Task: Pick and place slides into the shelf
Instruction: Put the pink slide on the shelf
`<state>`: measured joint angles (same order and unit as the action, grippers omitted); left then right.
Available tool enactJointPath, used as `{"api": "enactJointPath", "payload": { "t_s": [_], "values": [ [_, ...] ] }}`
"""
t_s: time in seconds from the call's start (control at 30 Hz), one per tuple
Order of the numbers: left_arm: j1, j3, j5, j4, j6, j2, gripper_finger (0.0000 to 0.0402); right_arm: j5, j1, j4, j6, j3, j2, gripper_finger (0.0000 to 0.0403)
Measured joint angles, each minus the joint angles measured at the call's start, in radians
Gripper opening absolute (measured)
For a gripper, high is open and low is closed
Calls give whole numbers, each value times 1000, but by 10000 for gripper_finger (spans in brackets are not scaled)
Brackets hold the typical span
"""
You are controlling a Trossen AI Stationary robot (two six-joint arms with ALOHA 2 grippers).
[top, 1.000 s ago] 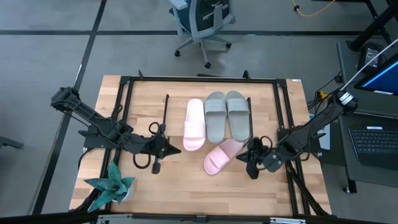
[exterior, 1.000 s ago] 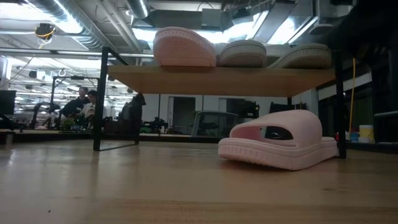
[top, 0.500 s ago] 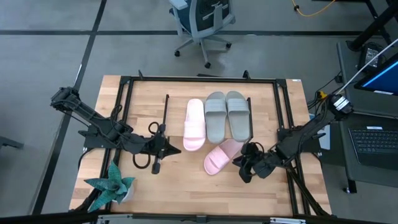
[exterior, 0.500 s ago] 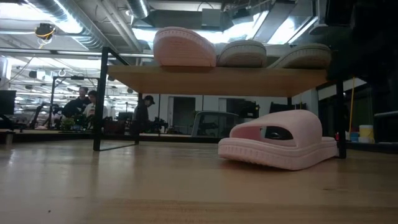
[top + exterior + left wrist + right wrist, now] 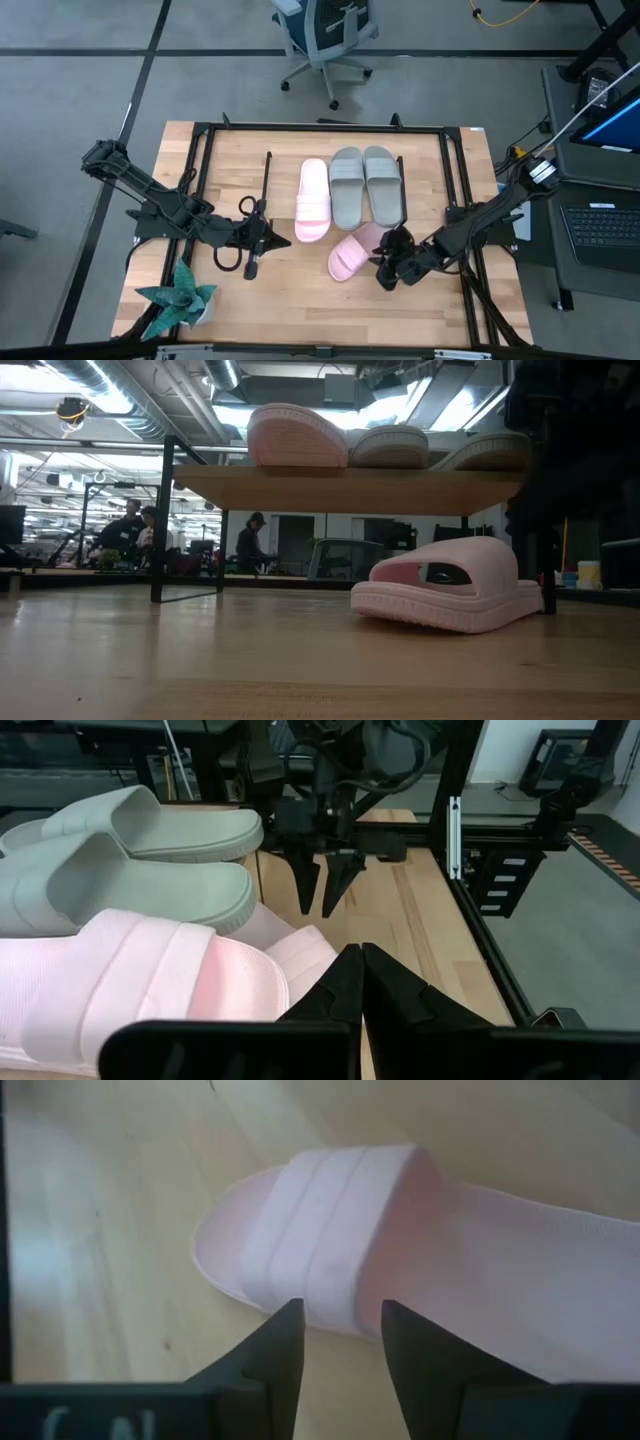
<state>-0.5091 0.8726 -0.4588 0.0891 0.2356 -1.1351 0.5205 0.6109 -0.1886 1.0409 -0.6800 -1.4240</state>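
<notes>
One pale pink slide [image 5: 352, 255] [image 5: 450, 595] lies loose on the table, sole down, in front of the shelf [image 5: 350, 490]. On the shelf board rest another pink slide [image 5: 312, 200] and two grey-green slides [image 5: 347, 187] [image 5: 384, 185], side by side. My right gripper [image 5: 383, 272] [image 5: 340, 1330] is open and slants down at the loose slide's right side, its fingertips by the strap [image 5: 330, 1240]; in the left wrist view they hang just above the slide. My left gripper [image 5: 270, 240] [image 5: 361, 975] waits shut, left of the shelf's pink slide.
A teal star-shaped plant [image 5: 178, 300] stands at the table's near left corner. The shelf's thin black end frame [image 5: 267, 185] rises left of the slides. Bare wood lies along the near edge [image 5: 330, 310]. People show far behind the table in the low view.
My right gripper has come down and toward the table's near-left, closing on the loose pink slide, tipped more steeply downward, and has opened. The slide has not moved.
</notes>
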Motion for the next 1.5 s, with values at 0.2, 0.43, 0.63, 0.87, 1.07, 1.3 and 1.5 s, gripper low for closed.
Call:
{"api": "enactJointPath", "payload": {
  "t_s": [0.2,0.43,0.63,0.87,1.07,1.3,1.5],
  "values": [
    [0,0,0,0,0,0,0,1,0,66,-23,0,-51,138],
    [0,0,0,1,1,0,0,0,0,69,-4,0,-104,138],
    [0,0,0,1,1,0,0,0,0,167,-26,0,-128,138],
    [0,0,0,1,0,0,0,-51,-1,223,-52,0,-128,115],
    [0,0,1,1,-1,0,0,-71,0,227,-53,0,-128,70],
    [0,0,7,2,-1,0,0,-71,0,230,-54,0,-128,67],
    [0,0,8,2,-2,0,0,-71,0,239,-51,0,-128,109]
  ]
}}
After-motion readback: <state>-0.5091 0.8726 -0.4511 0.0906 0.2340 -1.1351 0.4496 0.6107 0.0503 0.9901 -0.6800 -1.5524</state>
